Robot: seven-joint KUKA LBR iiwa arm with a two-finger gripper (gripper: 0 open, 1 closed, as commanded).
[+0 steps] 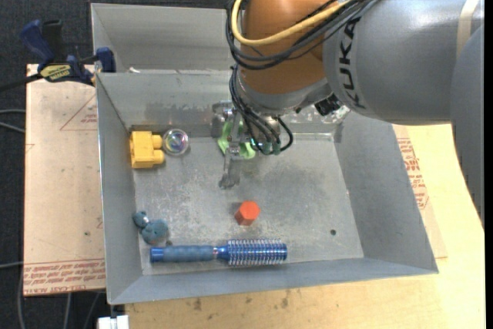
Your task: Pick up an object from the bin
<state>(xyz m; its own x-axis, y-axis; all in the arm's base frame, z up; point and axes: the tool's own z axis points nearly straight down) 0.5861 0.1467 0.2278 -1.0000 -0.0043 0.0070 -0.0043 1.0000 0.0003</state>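
Hovering in the bin, jaws (can't tell how wide) might grab nothing; red block at their 5 o'clock.

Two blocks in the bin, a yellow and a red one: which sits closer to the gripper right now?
The small red block, alone on the mid-floor close by the gripper; the yellow block lies farther off by the view's left wall.
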